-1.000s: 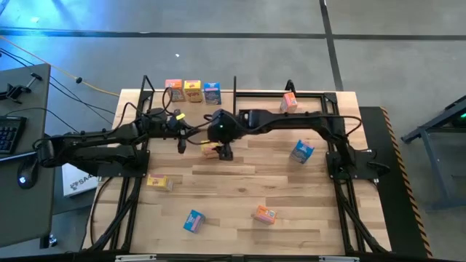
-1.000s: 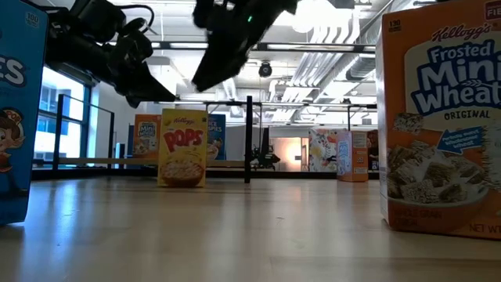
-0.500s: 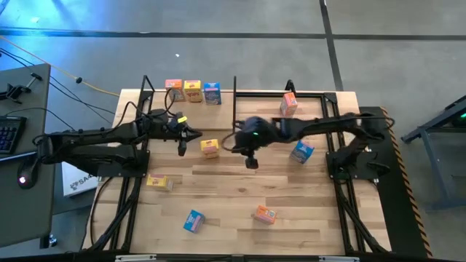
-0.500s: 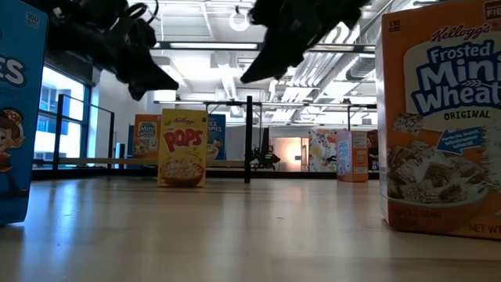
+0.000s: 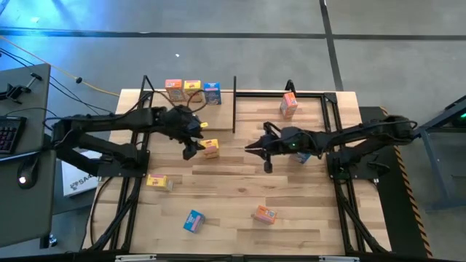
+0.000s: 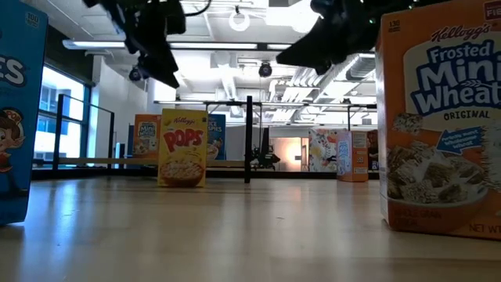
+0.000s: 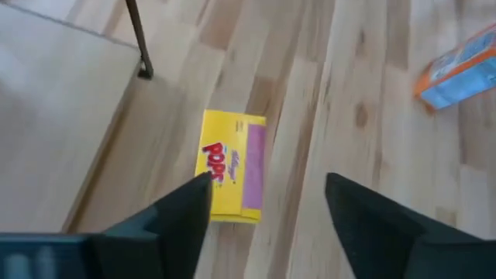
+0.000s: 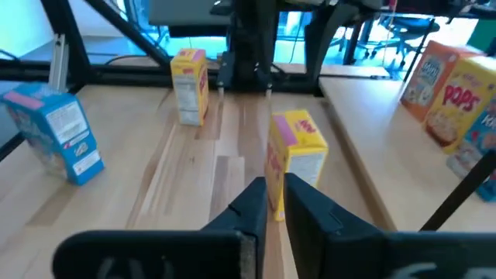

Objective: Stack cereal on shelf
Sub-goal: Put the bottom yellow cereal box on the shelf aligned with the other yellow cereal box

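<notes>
A yellow cereal box (image 5: 210, 148) (image 7: 232, 164) (image 8: 298, 155) stands upright on the tabletop, mid-table. My left gripper (image 5: 193, 151) (image 7: 267, 205) hangs open just left of it and above it, touching nothing. My right gripper (image 5: 249, 148) (image 8: 276, 194) is shut, to the right of the box and clear of it, pointing at it. On the shelf (image 5: 234, 109) at the back stand an orange-pink box (image 5: 173, 89), a yellow box (image 5: 192, 89) and a blue box (image 5: 212, 92).
Loose boxes elsewhere: orange-pink (image 5: 288, 104) at the back right, blue (image 5: 302, 153) partly under my right arm, yellow (image 5: 160, 182) at the left, blue (image 5: 193, 220) and orange (image 5: 265, 214) near the front edge. Black shelf posts rise at the back.
My right gripper has drawn back from the yellow box toward the table's right edge; the box has stayed where it stood. My left gripper has moved toward the box, going a little right and toward the near edge.
</notes>
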Robot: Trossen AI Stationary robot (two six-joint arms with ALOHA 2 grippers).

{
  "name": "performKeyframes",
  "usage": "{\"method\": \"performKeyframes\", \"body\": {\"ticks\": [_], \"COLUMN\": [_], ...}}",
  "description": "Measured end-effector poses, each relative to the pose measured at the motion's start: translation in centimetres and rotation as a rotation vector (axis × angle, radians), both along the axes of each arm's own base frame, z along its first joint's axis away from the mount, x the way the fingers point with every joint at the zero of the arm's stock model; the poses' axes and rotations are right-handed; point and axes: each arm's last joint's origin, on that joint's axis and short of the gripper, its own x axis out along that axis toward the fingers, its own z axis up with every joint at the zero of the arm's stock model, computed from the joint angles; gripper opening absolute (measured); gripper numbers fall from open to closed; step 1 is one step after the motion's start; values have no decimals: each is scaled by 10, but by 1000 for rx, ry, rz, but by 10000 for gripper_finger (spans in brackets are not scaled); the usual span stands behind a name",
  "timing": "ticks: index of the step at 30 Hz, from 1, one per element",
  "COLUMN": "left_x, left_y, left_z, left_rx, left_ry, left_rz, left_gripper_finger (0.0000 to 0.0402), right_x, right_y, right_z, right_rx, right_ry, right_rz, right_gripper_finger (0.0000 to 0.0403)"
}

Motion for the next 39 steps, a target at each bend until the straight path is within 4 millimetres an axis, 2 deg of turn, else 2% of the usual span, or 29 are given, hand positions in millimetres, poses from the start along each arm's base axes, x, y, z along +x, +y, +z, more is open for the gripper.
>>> {"method": "performKeyframes", "body": {"ticks": [4, 7, 14, 24, 28, 39], "left_x": [16, 28, 46, 52, 53, 52], "left_y": [3, 6, 10, 14, 13, 13], "left_z": [-2, -9, -25, -39, -40, -40], "left_rx": [15, 21, 26, 115, 111, 123], "left_ry": [125, 193, 263, 331, 337, 337], "left_rz": [22, 5, -32, -65, -86, -160], "left_gripper_finger": [284, 297, 301, 301, 285, 200], "right_x": [-3, -3, -3, -3, -3, -3], "right_y": [4, 5, 6, 6, 6, 7], "right_z": [-5, -5, -7, -5, -5, -6], "right_rx": [-4, -13, -18, -16, 20, 27], "right_ry": [14, 15, 30, 14, 14, 23], "right_rz": [3, -6, 0, 4, 3, 15], "right_gripper_finger": [30, 30, 29, 29, 29, 29]}}
